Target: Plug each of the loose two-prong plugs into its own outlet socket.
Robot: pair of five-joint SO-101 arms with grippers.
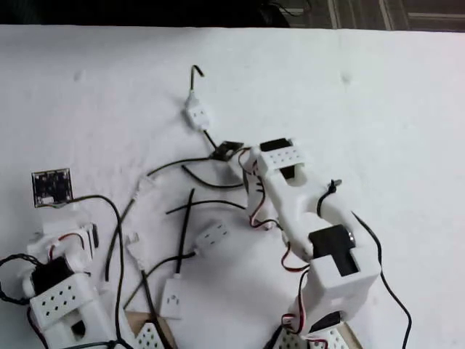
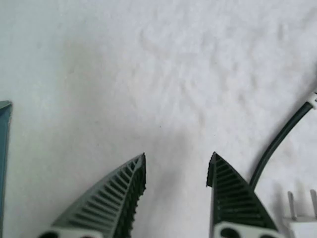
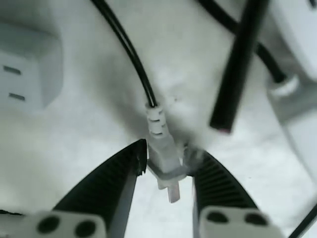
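The right gripper (image 3: 168,151) pinches a white two-prong plug (image 3: 159,144), its prongs toward the wrist, near an outlet socket (image 3: 25,74) with both slots showing. The left gripper (image 2: 178,156) gapes wide over the table (image 2: 173,74), a loose plug (image 2: 303,220) lying just beside it.

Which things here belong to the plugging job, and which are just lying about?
Job: white plug in the right claw; loose plug beside the left claw; outlet sockets; black cables.
Lying about: nothing.
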